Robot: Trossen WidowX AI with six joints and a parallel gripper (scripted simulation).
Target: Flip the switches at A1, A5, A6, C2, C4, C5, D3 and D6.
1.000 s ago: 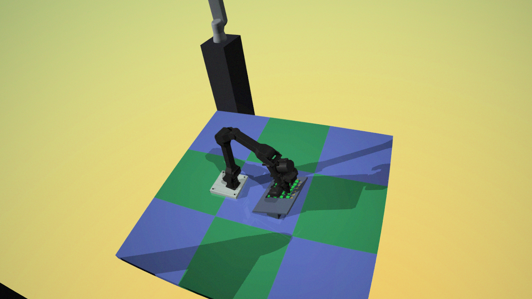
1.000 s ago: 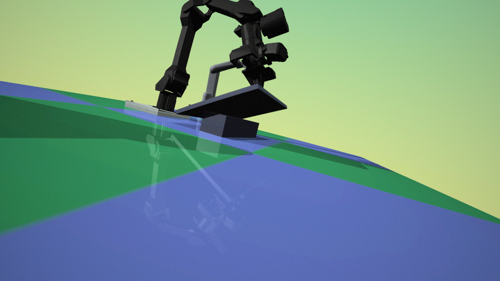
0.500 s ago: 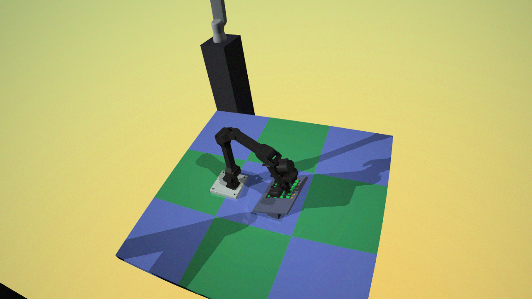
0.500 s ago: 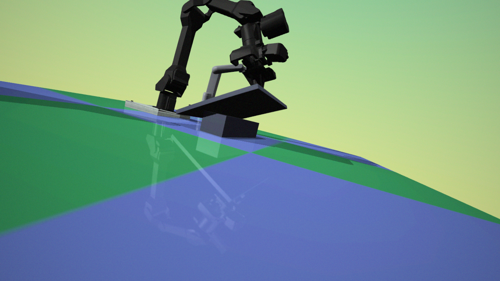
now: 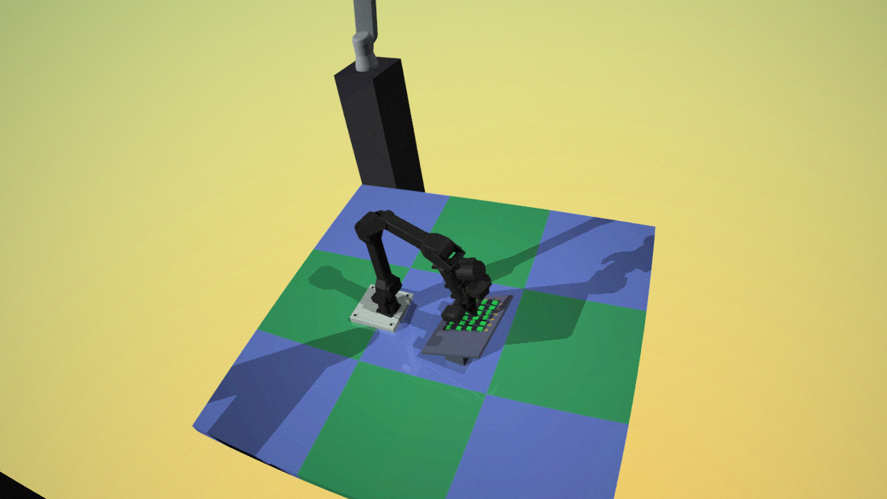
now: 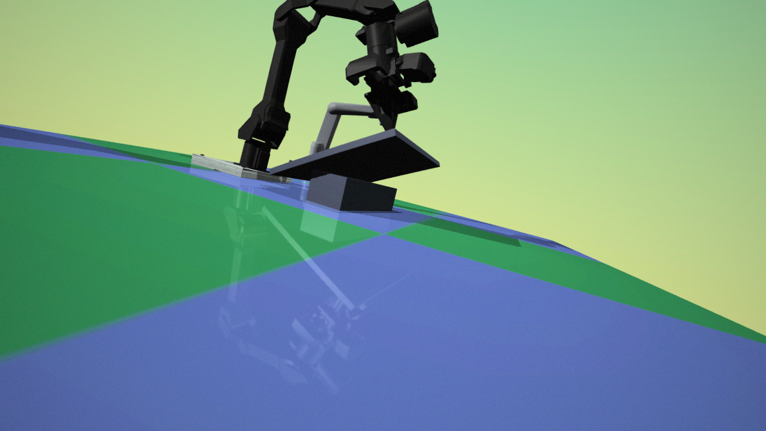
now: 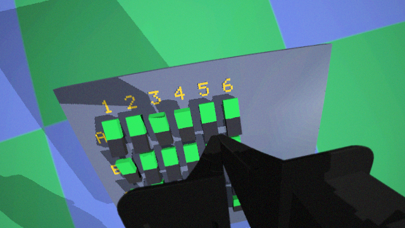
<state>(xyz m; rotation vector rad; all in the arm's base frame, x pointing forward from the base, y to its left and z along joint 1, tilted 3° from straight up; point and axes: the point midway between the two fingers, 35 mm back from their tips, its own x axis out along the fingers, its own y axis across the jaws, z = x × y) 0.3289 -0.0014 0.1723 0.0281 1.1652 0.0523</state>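
Black six-joint robot arm (image 5: 396,248) bolted to a pale grey square base plate (image 5: 381,313), standing on a glossy floor of large blue and green checkered squares (image 5: 396,427). Just beside the base, a tilted slate-grey rectangular switch panel (image 7: 285,95) propped on a dark block (image 6: 350,193), far edge raised. On the panel, a grid of rocker switches with bright green and dark grey halves (image 7: 171,126), yellow column numbers 1 to 6 printed along the far edge and yellow row letters down the left side. Black parallel-jaw gripper (image 7: 219,140) pointed down over the right part of the grid, fingers closed tight together into one narrow tip, nothing held between them. Tip positioned at the near end of row A, between the dark halves of the column 5 switch (image 7: 209,121) and the column 6 switch (image 7: 231,117); contact with either not possible to judge. Across row A, green halves toward the far edge and dark halves toward the arm. Row B partly visible below; lower rows mostly hidden behind the gripper body. From the low side view, gripper (image 6: 388,115) just above the raised panel edge. Behind the floor, a tall black rectangular pillar (image 5: 378,124) topped by a grey jointed mount (image 5: 364,37). Long dark shadows across the checkered surface.
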